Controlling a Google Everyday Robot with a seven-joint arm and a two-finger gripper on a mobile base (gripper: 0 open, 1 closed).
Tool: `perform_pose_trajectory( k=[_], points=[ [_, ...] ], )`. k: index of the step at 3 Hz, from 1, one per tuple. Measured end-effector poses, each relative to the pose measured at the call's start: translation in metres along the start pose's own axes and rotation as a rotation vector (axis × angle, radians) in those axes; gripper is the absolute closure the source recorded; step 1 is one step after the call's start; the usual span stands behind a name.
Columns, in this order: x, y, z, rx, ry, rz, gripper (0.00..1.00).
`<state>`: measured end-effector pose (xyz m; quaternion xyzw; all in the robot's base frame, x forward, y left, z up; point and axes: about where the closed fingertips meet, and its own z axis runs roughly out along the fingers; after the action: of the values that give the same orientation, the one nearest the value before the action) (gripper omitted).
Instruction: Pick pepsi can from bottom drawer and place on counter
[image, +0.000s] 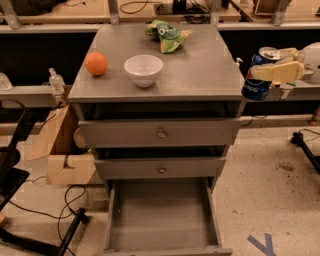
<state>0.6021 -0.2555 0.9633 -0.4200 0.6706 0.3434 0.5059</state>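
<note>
**Camera view, looking down on the grey cabinet.** I have the pincer (261, 71) at the right of the frame, just outside the right edge of the bench (200, 75). Its pale fingers (277, 71) are clamped across the middle of the pepsi can (254, 90). The can hangs clear of any surface and is tilted, with its silver top toward the upper right and its blue base toward the cabinet corner. The bottom drawer (162, 220) stands pulled out and holds nothing, and the two upper drawers (160, 134) are partly open. On the bench are an orange (96, 63) at the left, a white bowl (143, 70) beside it, and a green snack bag (167, 36) at the back. The front right portion is bare.

**Step in hand, as I judge it: carry and place.** The base of the can looks higher than the bench edge. I would therefore hold this height and travel left over the bare patch, well apart from the bowl. I would bring the can upright before lowering, set its base flat, and release only once it bears on the surface. The main risks are clipping the edge on the way in, or letting go of a tilted can, which would likely tip and roll.
</note>
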Motion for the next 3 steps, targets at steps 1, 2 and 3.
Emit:
perform_pose_trajectory(
  k=[1,2,3],
  points=[
    [0.0,0.0,0.0,0.0,0.0,0.0,1.0],
    [-0.021,-0.032,0.043,0.031,0.01,-0.03,1.0],
    [-0.034,-0.06,0.088,0.046,0.012,-0.04,1.0]
  ],
)
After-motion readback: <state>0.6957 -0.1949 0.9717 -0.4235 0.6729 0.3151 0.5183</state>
